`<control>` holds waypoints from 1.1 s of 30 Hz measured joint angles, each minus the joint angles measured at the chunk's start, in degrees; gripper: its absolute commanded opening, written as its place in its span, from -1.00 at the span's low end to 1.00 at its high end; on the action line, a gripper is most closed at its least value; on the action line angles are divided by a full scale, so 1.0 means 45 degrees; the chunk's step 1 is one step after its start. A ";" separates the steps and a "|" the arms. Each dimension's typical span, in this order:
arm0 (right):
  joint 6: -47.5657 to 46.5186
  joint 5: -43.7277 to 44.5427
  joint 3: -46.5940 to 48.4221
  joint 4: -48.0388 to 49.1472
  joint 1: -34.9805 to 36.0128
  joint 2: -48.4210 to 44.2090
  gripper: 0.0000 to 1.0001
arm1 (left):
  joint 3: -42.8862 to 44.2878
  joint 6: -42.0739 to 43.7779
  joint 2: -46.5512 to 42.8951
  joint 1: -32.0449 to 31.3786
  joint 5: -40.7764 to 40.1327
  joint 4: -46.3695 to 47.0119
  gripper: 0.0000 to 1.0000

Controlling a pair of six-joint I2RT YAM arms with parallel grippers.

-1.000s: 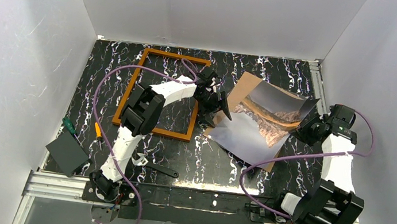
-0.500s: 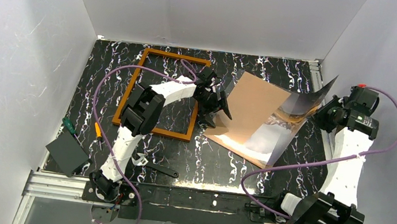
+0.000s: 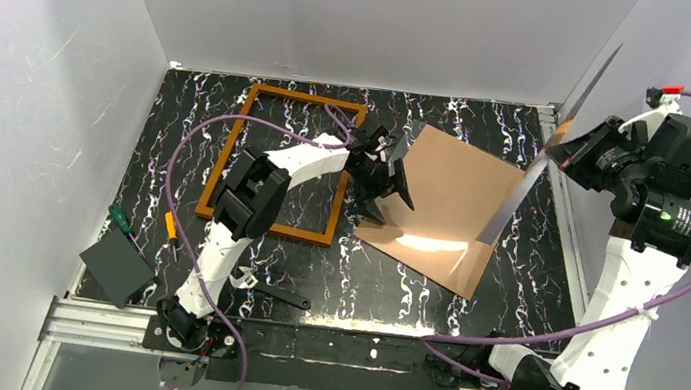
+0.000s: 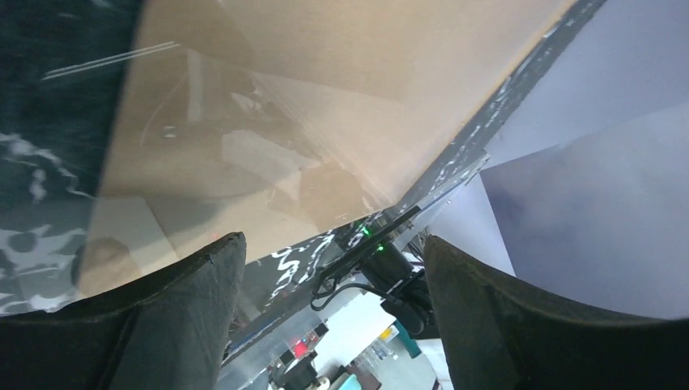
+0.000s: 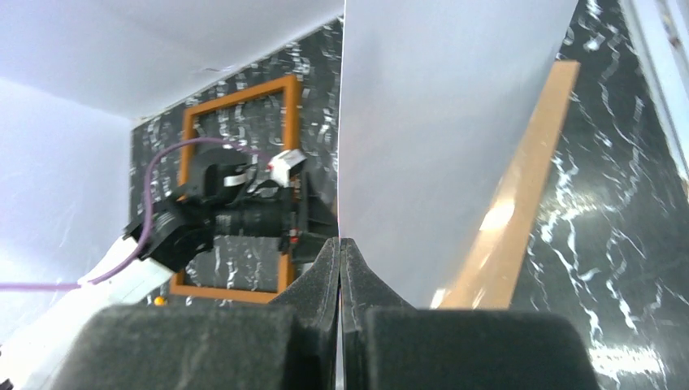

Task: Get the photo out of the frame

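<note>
Pinching the photo [image 5: 455, 122] by one edge, the right tool [image 5: 340, 258] holds it upright above the board [image 3: 443, 188]; so slight a grip may let it slip or crease. The left tool [image 4: 333, 252] hangs spread beside the frame [image 3: 309, 98].

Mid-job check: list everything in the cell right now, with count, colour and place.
photo: one, pale back towards the right wrist camera, held up above the table's right side
backing board: one, tan, flat on the table right of the frame
frame: one, orange-brown, flat at back left, empty
wrench: one, black and silver, front left
green-handled tool: one, front left edge
orange-handled tool: one, beside the green one
pad: one, dark grey square, front left corner
table: one, black with white marbling
left gripper: open, at the board's left edge
right gripper: shut on the photo's edge
</note>
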 measured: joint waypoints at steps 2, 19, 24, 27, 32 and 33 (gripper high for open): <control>0.0058 -0.0461 0.0622 0.0039 0.0272 -0.0015 -0.97 | 0.0350 -0.0039 -0.0019 -0.0058 0.0063 -0.0053 0.59; 0.3143 -0.4299 -0.3206 0.5668 0.1855 0.1744 -0.97 | -0.1268 0.1846 -0.7033 0.2783 -0.0991 -0.1671 0.68; 0.3934 -0.5212 -0.7966 0.8646 0.0724 0.2288 -0.97 | -0.2560 0.3439 -0.8456 0.2720 -0.1370 -0.2652 0.68; 0.3900 -0.5382 -0.9709 0.9617 0.0019 0.3784 -0.97 | -0.3361 0.4167 -0.8354 0.2584 -0.1477 -0.3041 0.68; 0.3531 -0.5153 -1.0909 1.0409 -0.0549 0.5032 -0.97 | -0.4624 0.5042 -0.8170 0.2579 -0.1734 -0.3245 0.68; 0.3439 -0.5095 -1.1040 1.0520 -0.0627 0.5047 -0.97 | -0.4818 0.5183 -0.8170 0.2579 -0.1749 -0.3245 0.68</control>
